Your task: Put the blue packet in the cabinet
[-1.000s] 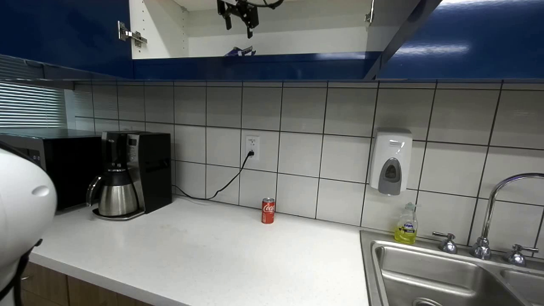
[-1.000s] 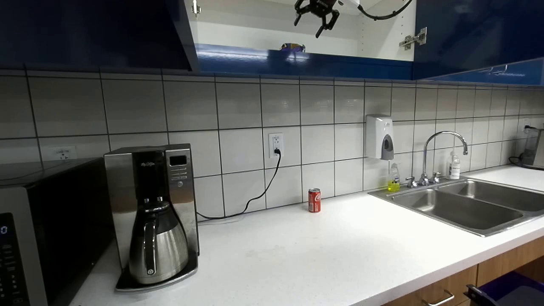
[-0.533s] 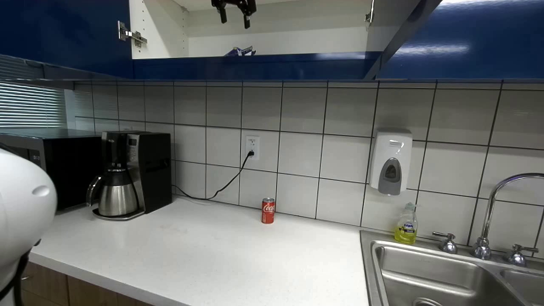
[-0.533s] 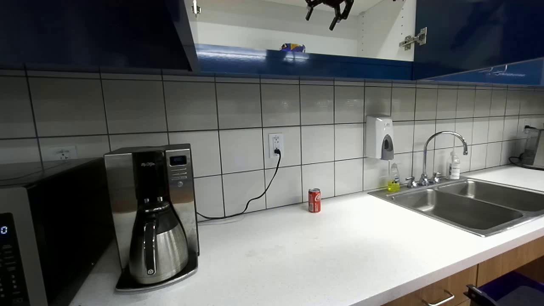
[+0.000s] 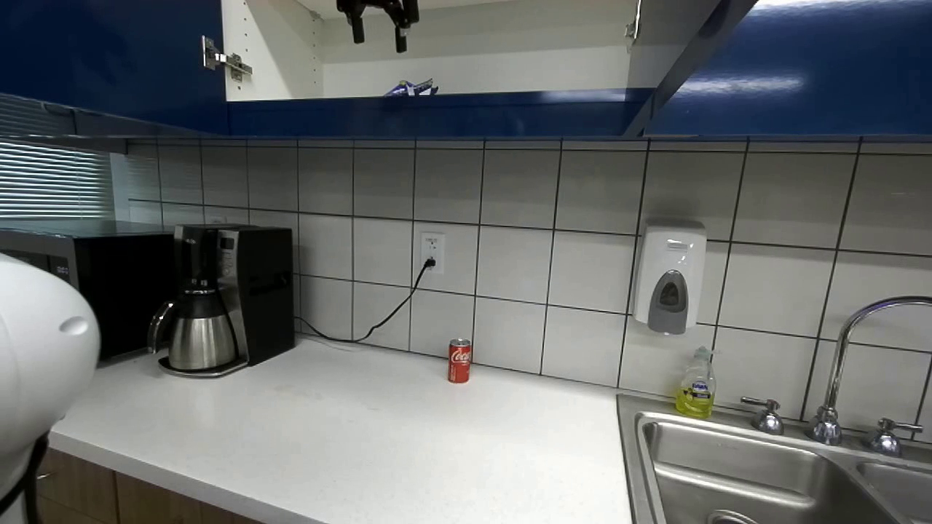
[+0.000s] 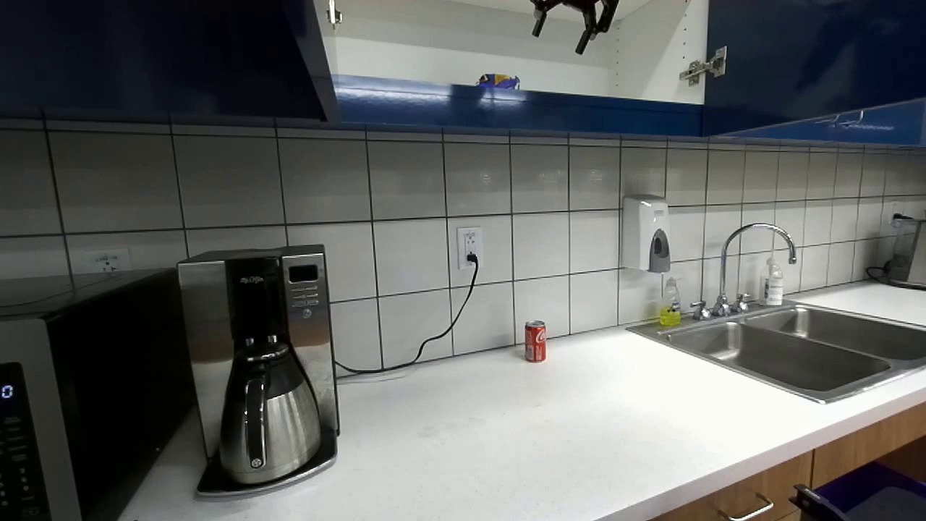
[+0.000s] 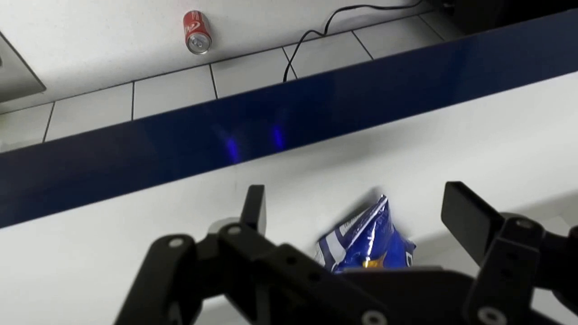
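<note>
From the left in the wrist view we log a corner of the steel sink (image 7: 18, 74), then the Coca-Cola can (image 7: 197, 34) on the white counter (image 7: 113, 36), then the Robotiq gripper (image 7: 356, 194), its two fingers spread wide, nothing held. Between them here, but below and apart in both exterior views, the crinkled blue foil packet (image 7: 372, 241) lies on the floor of the overhead cabinet (image 7: 90, 239), near the dark blue front rail (image 7: 343, 102) and not touching it. We judge the placing done; backing the white arm (image 5: 44, 356) out probably remains. Risks from here: a fingertip dipping on the way out could snag the foil and drag it over the front edge onto the counter; lifting too far could knock the gripper on the cabinet ceiling, a clearance we cannot read because both exterior views cut off the wrist. Orientation: the packet's pointed corner aims at the front rail, leaning slightly right in the wrist view. We cannot fix its long axis, since the gripper body hides the opposite end; our best guess runs it from that corner back into the cabinet.
</note>
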`<control>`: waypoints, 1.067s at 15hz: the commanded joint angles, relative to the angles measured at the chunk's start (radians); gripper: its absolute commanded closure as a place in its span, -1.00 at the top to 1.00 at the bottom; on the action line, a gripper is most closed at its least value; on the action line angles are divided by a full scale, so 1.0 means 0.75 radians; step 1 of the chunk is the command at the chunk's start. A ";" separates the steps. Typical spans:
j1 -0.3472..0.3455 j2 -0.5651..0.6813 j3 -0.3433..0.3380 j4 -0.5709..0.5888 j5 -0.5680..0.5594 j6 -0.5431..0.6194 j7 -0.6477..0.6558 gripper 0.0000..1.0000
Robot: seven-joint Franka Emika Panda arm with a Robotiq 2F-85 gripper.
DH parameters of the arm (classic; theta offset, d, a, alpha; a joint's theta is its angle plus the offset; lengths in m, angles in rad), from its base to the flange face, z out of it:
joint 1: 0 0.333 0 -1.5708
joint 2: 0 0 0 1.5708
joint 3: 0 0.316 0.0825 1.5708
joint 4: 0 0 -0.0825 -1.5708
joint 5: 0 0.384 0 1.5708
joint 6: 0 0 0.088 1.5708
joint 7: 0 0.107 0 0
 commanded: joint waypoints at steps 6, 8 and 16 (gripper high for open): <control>-0.056 -0.248 0.068 -0.412 -0.015 -0.027 -0.039 1.00; -0.060 -0.279 0.074 -0.483 -0.015 -0.047 -0.037 1.00; -0.090 -0.312 0.099 -0.705 -0.142 -0.104 -0.041 1.00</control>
